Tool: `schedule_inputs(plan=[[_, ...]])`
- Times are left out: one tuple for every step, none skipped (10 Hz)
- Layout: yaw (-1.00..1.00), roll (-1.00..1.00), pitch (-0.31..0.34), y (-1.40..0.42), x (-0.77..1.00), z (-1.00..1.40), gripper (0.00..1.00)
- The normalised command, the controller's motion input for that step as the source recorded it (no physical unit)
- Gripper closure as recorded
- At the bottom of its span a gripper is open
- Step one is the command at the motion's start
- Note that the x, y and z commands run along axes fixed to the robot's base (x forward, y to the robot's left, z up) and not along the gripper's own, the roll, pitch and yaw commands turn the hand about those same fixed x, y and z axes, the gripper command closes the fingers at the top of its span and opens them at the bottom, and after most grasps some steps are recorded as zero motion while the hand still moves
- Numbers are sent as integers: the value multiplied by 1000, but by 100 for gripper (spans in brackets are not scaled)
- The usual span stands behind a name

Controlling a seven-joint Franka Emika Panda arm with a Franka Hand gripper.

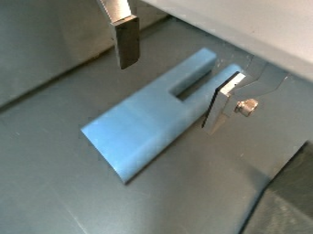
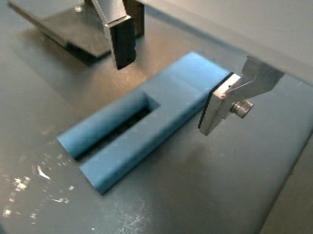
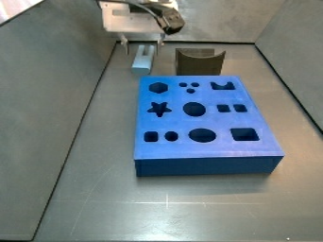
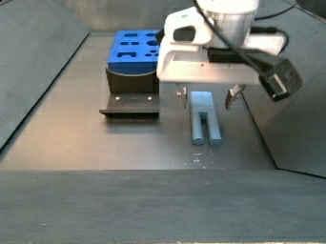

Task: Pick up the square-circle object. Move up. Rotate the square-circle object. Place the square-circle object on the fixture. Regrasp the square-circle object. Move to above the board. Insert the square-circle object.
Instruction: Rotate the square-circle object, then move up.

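Square-circle object [image 2: 134, 119]: 1 pale blue bar, flat on the floor beside the fixture [image 4: 132, 99]. You see the gripper [image 2: 171, 78] just above it, fingers [image 2: 123, 41] spread apart astride the bar, not gripping. Board [image 3: 202, 128]: near the fixture.

No readable text, no labels, no brands, no numbers, no signs on any surface

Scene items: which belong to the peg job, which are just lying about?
Job:
square-circle object, flat on the floor
gripper, open, fingers either side of it
fixture
board

Lying about:
nothing visible
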Motion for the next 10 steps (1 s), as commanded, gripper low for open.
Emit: schedule_inputs(plan=[[7,-99,-72,9,37,-523,0],[9,-105,-74,8,35,-451,0],[14,-118,-84,8,30,-280,0],[15,-122,-92,8,32,-212,0],[0,0,0,0,0,0,100],[0,0,0,0,0,833,100],[0,-1,10,-1,-12,814,100],[-1,3,28,0,-28,722,100],[-3,14,46,2,-21,552,100],[-5,25,59,2,-13,411,100]])
